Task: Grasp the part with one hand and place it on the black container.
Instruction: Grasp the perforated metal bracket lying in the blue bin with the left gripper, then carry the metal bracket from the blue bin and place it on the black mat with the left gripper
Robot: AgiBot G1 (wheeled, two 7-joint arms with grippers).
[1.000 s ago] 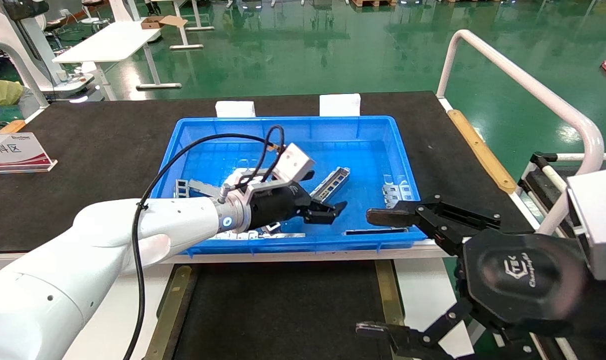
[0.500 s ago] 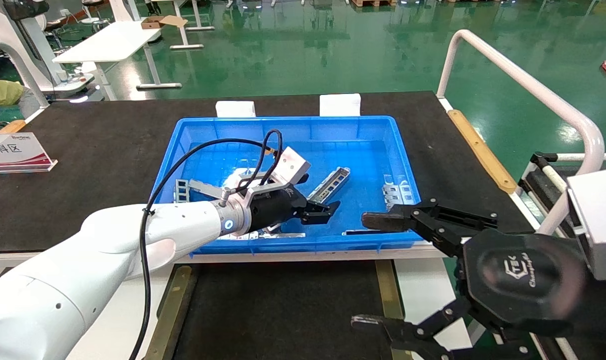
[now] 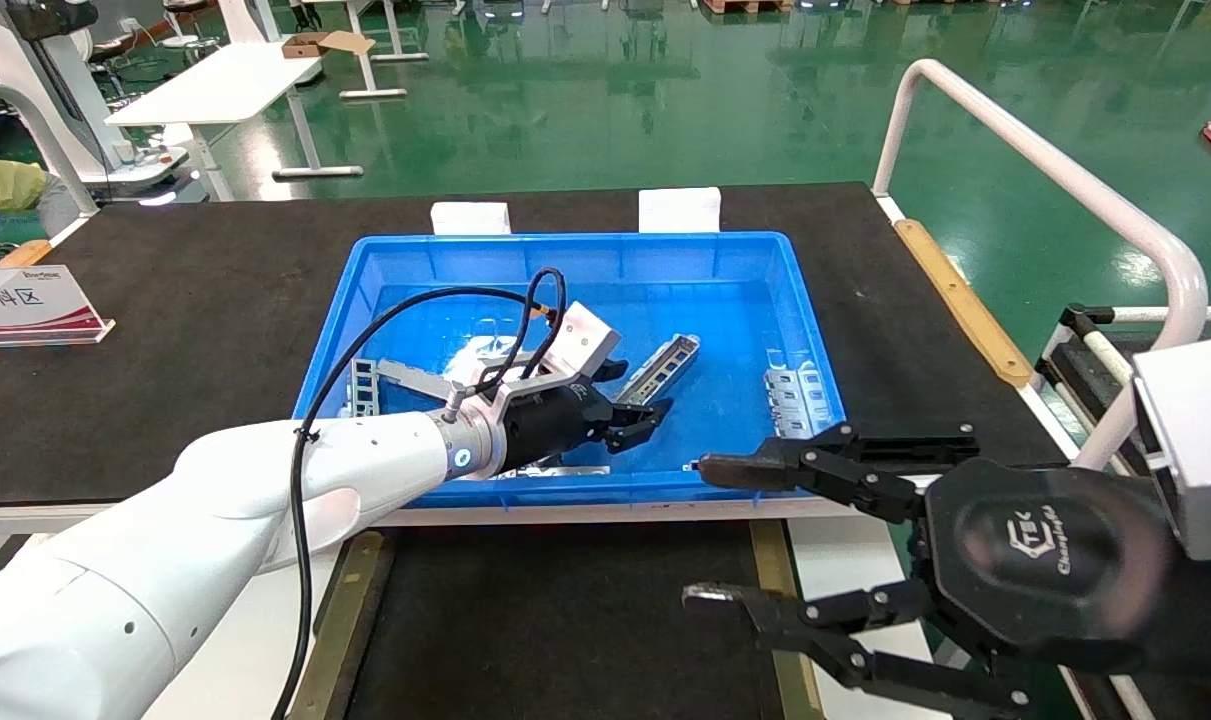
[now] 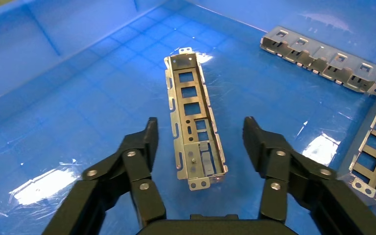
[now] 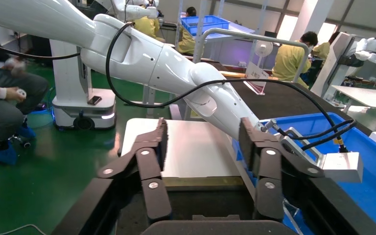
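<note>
You are looking at two grippers and one blue bin [image 3: 385, 250] sitting on the black tabletop [image 3: 165, 330].

The left gripper [image 3: 645, 415] is reaching into the bin with its fingers spread. In the left wrist view its two fingertips [image 4: 149, 134] are flanking the near end of the part [image 4: 193, 122] without touching it; the part is lying flat on the bin floor between them, channel side up, its row of rectangular cut-outs running away from the gripper. In the head view the same part [image 3: 660, 367] is lying at a slant near the bin's middle, just beyond the gripper.

You are seeing several other metal pieces in the bin: one bracket strip [image 3: 795, 390] near the right wall, one notched piece [image 3: 390, 375] near the left wall, and one flat strip [image 3: 555, 470] along the near wall. Others may be hidden under the arm.

The right gripper [image 3: 700, 530] is hovering outside the bin, past its near right corner, with its fingers spread wide and holding nothing.

The black container [image 3: 565, 620] is lying in front of the bin, one brass-coloured rail [image 3: 335, 620] on each of its two sides, and nothing is showing on the visible part of its floor.

One sign [image 3: 30, 300] is standing at the tabletop's far left.
</note>
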